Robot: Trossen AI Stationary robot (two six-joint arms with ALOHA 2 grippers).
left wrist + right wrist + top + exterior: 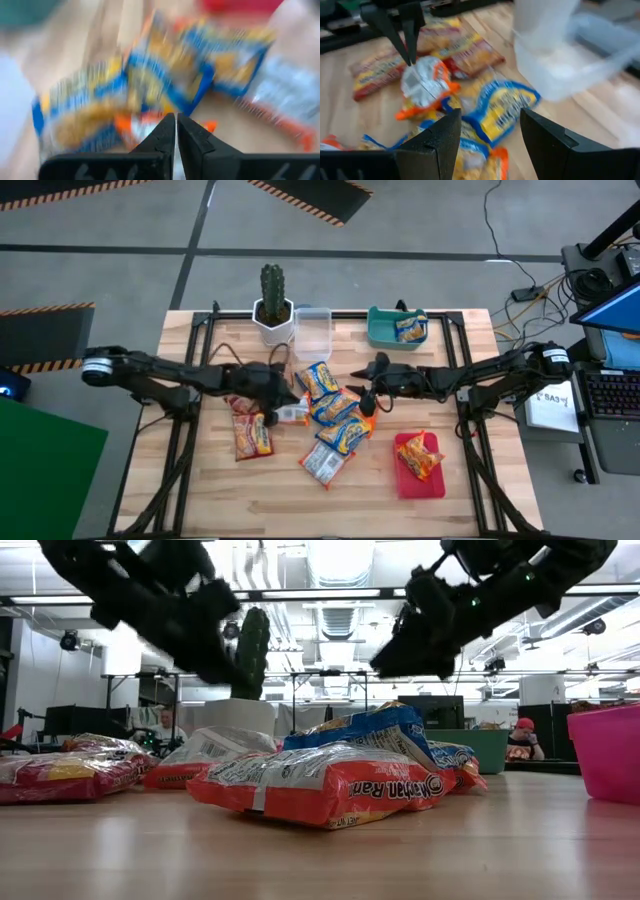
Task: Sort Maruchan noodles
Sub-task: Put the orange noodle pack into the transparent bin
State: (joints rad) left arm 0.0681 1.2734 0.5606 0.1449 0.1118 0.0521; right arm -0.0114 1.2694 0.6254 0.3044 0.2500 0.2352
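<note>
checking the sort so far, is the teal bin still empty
No, in the high view one blue-and-yellow crinkly plastic noodle packet already lies inside the teal rectangular plastic bin at the table's far edge.

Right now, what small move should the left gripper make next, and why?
Probably open and lower a little. The left gripper has its fingers shut above the silvery packet, which lies against the blue packets in the pile. It must open and come down to grip it. The right gripper waits open over the pile.
</note>
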